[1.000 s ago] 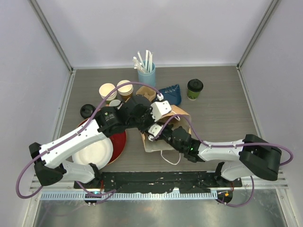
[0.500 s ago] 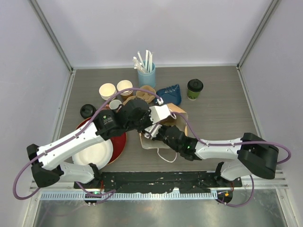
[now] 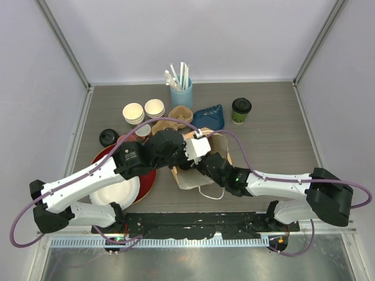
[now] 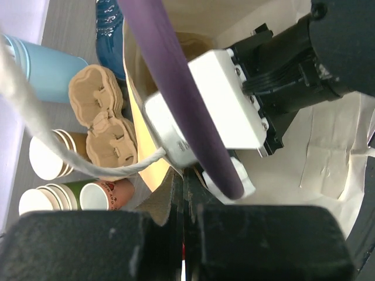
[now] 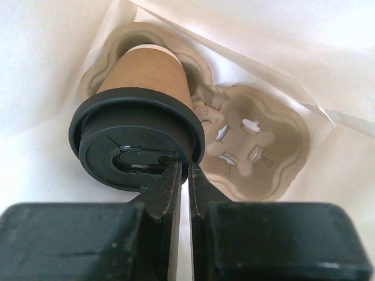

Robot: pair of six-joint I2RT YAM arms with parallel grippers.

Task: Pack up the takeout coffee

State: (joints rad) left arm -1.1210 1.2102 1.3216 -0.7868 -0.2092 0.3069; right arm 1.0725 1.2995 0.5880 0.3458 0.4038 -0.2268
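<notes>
At the far left of the counter (image 3: 263, 146) a red plate (image 3: 150, 175) carries a white paper plate (image 3: 120, 190), and a loose black lid (image 3: 105, 137) lies just behind them. Two stacks of lidless cream-rimmed cups (image 3: 133, 111) stand further back.

The left arm reaches from the near left corner to the middle, where a paper bag (image 3: 190, 180) stands with its mouth open. The left hand (image 4: 181, 193) is pressed together, and its wrist view shows the bag's brown rim running in between the fingers, so it appears to be pinching that edge.

The right arm comes in from the near right, and the right hand (image 5: 183, 175) is inside the bag. Its fingers are almost together, nipping the rim of the black lid (image 5: 129, 146) on the kraft-brown cup (image 5: 149, 73). That cup sits tilted in one pocket of a pulp carrier (image 5: 263, 158) at the bottom of the bag; the pocket beside it holds nothing.

Behind the bag lie spare pulp carriers (image 3: 180, 114), and a blue cup (image 3: 181, 92) of straws stands at the back wall. A crumpled blue packet (image 3: 211, 117) sits just right of the carriers. Right of that, apart from the bag, the green cup (image 3: 240, 109) stands upright on the counter with its black lid on.
</notes>
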